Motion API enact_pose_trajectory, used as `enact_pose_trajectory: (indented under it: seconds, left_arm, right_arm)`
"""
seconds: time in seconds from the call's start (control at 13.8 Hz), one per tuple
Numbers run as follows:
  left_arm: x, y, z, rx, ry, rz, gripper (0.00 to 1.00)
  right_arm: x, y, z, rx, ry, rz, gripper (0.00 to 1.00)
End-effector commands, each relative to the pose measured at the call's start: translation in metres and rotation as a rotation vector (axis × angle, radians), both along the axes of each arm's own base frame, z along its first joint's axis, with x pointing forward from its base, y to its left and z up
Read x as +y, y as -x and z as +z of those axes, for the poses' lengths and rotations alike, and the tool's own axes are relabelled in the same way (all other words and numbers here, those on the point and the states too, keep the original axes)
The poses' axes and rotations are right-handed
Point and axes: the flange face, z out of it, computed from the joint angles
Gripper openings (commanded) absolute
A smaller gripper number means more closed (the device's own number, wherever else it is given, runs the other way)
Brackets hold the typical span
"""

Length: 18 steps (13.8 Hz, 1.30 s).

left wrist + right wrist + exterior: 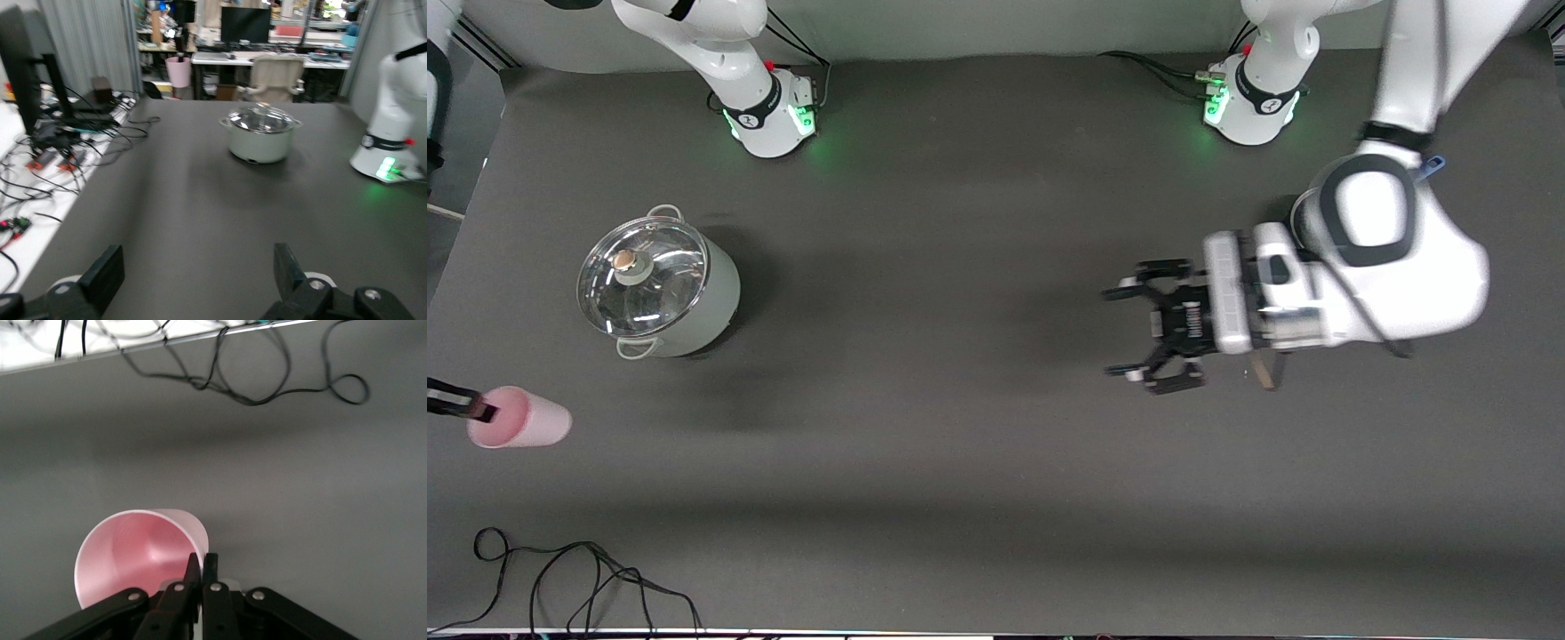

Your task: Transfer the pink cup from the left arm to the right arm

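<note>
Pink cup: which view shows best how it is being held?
The right wrist view: the pink cup fills the foreground, mouth toward the camera, with the right end effector shut on its rim. The front view shows it small at the frame's edge, near the pot. The left wrist view shows it small in the background.

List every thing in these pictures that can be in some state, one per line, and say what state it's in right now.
Small pale-pink plastic cup: upright, rim pinched by the right gripper.
Right gripper: jaws shut on the cup's rim, at the right arm's end of the table.
Left gripper: jaws open, empty, over bare table.
Pale green pot: upright, glass lid on.
Black cable: lying loose, nearest the front camera.
</note>
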Motion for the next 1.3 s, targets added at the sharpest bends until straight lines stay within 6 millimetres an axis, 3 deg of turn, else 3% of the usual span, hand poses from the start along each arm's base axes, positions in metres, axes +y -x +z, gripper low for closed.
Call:
enact_pose_trajectory:
  seconds: [0.0, 0.22, 0.36, 0.58, 0.8, 0.87, 0.94, 1.01, 1.09, 1.23]
  left_arm:
    - [0.037, 0.013, 0.027, 0.093, -0.093, -0.065, 1.00]
    - [0.075, 0.032, 0.061, 0.188, -0.194, -0.064, 1.00]
    - [0.084, 0.044, 0.089, 0.280, -0.343, -0.049, 1.00]
    - [0.100, 0.058, 0.148, 0.373, -0.596, 0.105, 1.00]
    - [0.109, 0.076, 0.175, 0.490, -0.833, 0.251, 1.00]
    - [0.112, 0.082, 0.182, 0.526, -0.909, 0.316, 1.00]
    - [0.112, 0.092, 0.191, 0.553, -0.974, 0.380, 1.00]
    - [0.112, 0.099, 0.196, 0.573, -1.031, 0.455, 1.00]
    - [0.108, 0.106, 0.206, 0.562, -1.078, 0.521, 1.00]
    - [0.096, 0.116, 0.215, 0.520, -1.182, 0.630, 1.00]
  right_arm:
    - [-0.001, 0.007, -0.057, 0.007, 0.000, 0.163, 0.00]
    - [-0.003, 0.008, -0.139, 0.060, 0.003, 0.277, 0.00]
    - [-0.008, 0.002, -0.173, 0.059, 0.015, 0.294, 0.00]
    - [-0.015, -0.004, -0.212, 0.032, 0.039, 0.331, 0.00]
    - [-0.016, -0.006, -0.228, 0.022, 0.032, 0.328, 0.00]
    - [-0.014, -0.007, -0.232, 0.016, 0.030, 0.329, 0.09]
    - [-0.014, -0.007, -0.232, 0.016, 0.030, 0.329, 0.35]
    - [-0.014, -0.009, -0.229, 0.010, 0.032, 0.331, 0.74]
    - [-0.014, -0.011, -0.228, 0.007, 0.033, 0.331, 0.99]
    - [-0.015, -0.011, -0.226, 0.007, 0.033, 0.329, 0.99]
